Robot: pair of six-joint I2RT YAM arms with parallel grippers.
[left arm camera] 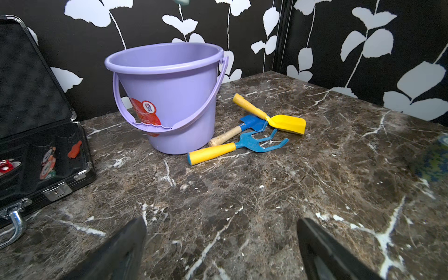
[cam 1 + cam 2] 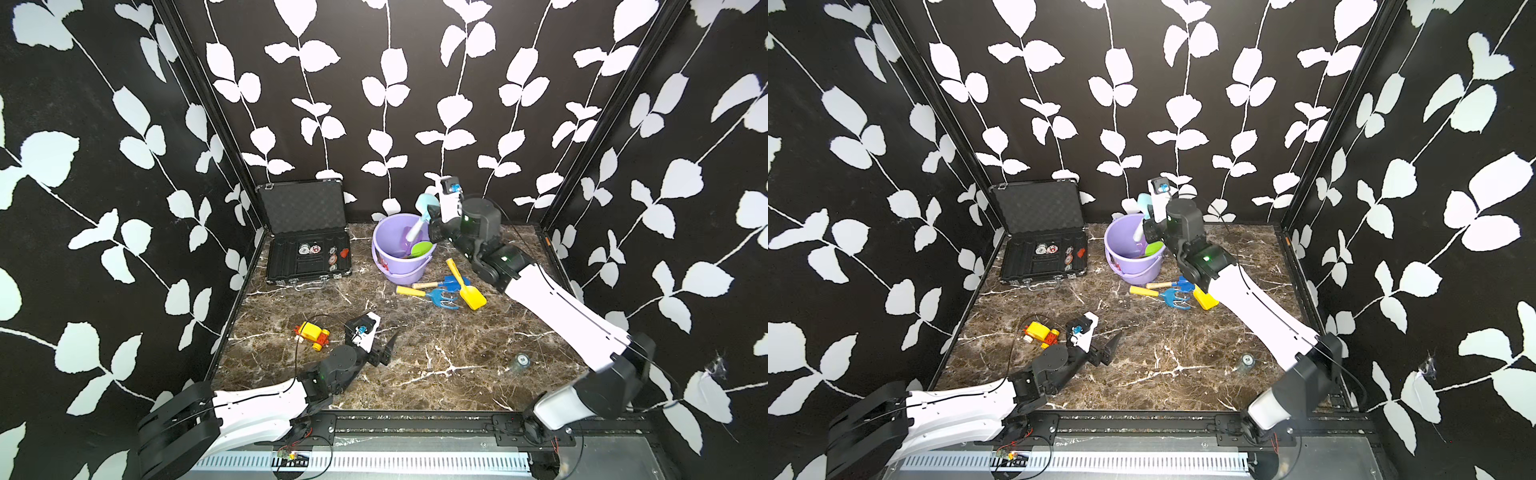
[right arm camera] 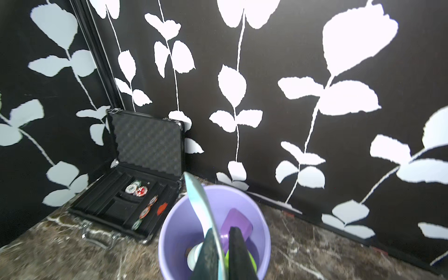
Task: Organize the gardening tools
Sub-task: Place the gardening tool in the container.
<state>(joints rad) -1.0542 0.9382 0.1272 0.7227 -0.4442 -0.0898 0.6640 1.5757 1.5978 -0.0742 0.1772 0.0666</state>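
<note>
Your right tool (image 3: 221,234) was clamped on the light blue scoop (image 2: 427,203), a smooth plastic piece with its rounded bowl tilted up and its pale handle slanting down into the mouth of the lavender bucket (image 1: 169,97). The bucket was glossy, tapered plastic, with a thin hoop handle hanging down its front and a red label on its wall. Inside it lay a lime scoop (image 2: 421,248) and a purple scoop (image 3: 236,221), both partly hidden behind the tool's dark fingers in the right wrist view.

Just beside the bucket, on the brown, white-veined marble desk (image 2: 436,361), three pieces lay bunched together. They were a yellow scoop (image 1: 288,122) with a squared blade, a blue spade (image 1: 253,122) with a wooden handle, and a blue rake (image 1: 259,143) with three prongs and a yellow grip.

Your left tool (image 1: 221,230) hung low over the desk with its fingers wide apart, holding nothing, near a yellow-and-red toy vehicle (image 2: 312,333). An open black case (image 2: 303,208), foam-lined, held poker chips (image 2: 309,249) by the back wall.
</note>
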